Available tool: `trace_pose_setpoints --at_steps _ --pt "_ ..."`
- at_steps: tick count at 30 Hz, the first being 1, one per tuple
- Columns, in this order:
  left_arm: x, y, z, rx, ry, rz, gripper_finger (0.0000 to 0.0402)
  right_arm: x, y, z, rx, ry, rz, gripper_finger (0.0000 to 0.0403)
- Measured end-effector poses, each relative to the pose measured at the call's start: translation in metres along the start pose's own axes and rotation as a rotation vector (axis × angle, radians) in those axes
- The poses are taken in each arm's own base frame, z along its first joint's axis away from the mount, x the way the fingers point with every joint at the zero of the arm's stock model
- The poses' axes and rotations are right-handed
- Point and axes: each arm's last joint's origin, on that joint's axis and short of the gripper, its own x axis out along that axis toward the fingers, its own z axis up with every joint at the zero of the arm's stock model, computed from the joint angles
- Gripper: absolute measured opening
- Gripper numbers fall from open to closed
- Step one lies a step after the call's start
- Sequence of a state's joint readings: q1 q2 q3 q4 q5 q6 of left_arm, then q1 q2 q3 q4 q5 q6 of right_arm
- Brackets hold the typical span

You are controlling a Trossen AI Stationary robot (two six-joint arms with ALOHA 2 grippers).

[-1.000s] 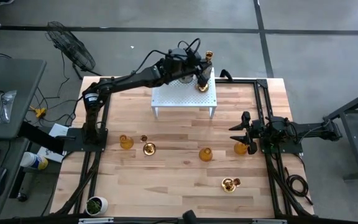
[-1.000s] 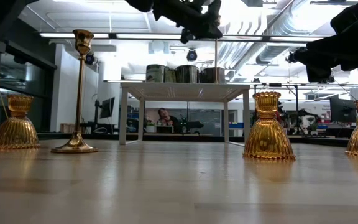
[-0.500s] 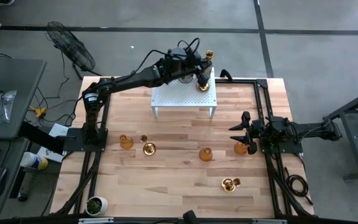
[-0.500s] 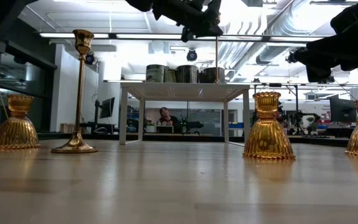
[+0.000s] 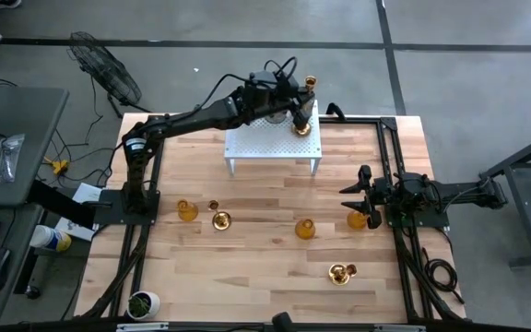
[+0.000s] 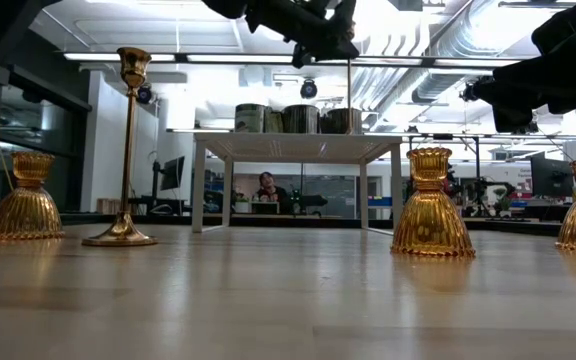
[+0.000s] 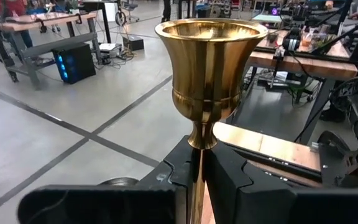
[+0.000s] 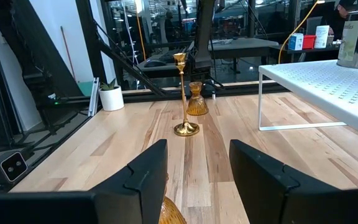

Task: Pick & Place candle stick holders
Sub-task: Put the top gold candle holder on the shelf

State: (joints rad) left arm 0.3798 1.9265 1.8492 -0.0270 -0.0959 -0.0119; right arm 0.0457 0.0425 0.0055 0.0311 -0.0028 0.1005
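My left gripper reaches over the white perforated stand at the table's far middle, shut on a tall slim gold candle stick holder. Silver-grey cans stand on the stand's top. On the table stand amber cups, a tall gold holder and another gold one. My right gripper waits open at the table's right side, level. An amber cup sits just below its fingers. My left gripper pinches the tall holder's thin stem between its two fingers, just under the cup. The fingers lie level and across the stem, coming from the table's left. The holder stands upright, its foot at the stand's top; whether it rests there I cannot tell.
A small white pot with a green plant stands at the near left corner. Black frame rails run along the table's sides. Bare wood lies between the holders in the near half. A person sits in the room beyond.
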Motion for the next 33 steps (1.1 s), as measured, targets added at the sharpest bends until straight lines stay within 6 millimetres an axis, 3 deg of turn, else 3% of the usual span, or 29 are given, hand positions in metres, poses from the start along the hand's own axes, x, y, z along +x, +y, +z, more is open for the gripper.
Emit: trace_pose_setpoints --at_steps 17,28,33 --pt "0.0061 -0.0023 -0.0062 0.015 0.001 -0.056 0.0034 0.0000 0.0000 0.0000 0.000 0.000 0.000 0.0165" --pt "0.0060 -0.0033 -0.0064 0.028 0.004 -0.062 0.0137 0.0000 0.0000 0.0000 0.000 0.000 0.000 0.0165" --pt "0.0060 -0.0033 -0.0097 0.072 0.035 -0.063 0.0154 0.0000 0.0000 0.0000 0.000 0.000 0.000 0.0165"
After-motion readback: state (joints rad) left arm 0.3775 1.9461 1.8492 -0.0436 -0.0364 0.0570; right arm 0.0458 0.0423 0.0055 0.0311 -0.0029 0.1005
